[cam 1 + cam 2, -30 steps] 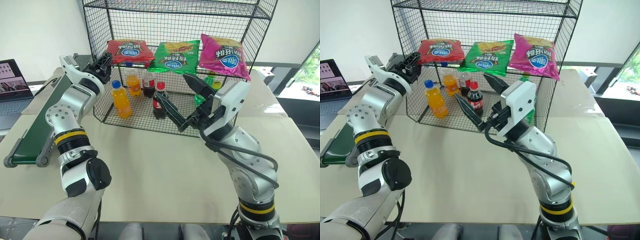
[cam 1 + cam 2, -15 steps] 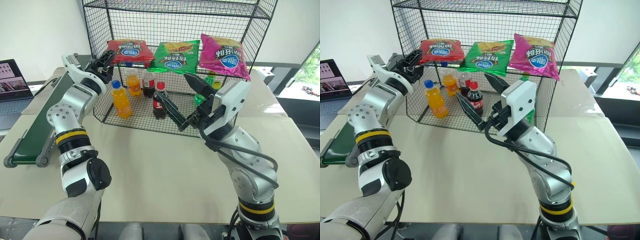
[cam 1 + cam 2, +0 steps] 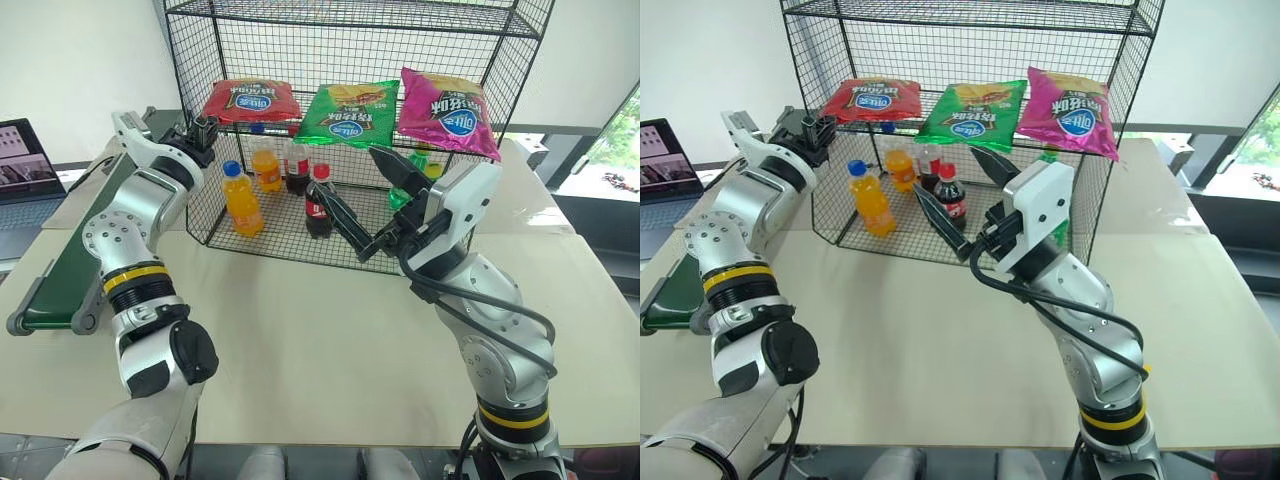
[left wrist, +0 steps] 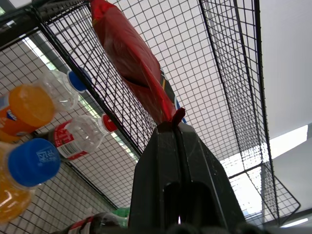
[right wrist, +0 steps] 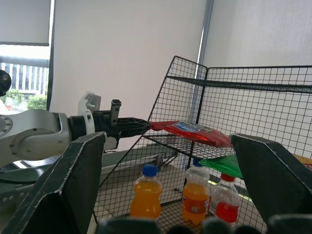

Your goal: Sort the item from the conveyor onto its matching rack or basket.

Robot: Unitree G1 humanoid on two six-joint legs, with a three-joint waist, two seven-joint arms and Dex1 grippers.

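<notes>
Evidently the red chip bag is a light, soft, crinkly thing: puffed with air, easily crushed in its middle, with a slick film that is judged likely to slip under a loose grip. The flat sealed seam at its edge is the sensible place to take it, since the film is doubled and stiff there and the contents are spared. The bag lies on the middle shelf of the black wire rack, at the shelf's left end, beside a green bag and a magenta bag; drink bottles stand on the shelf below.

In the left wrist view the left hand is seen pinched tight on the bag's corner seam. The left arm is raised from beside the conveyor, the forearm reaching to the rack's left edge and the hand pointing forward and slightly upward.

The right hand is held up over the counter in front of the rack, its two black fingers spread wide with nothing between them, aimed slightly upward and to the left.
</notes>
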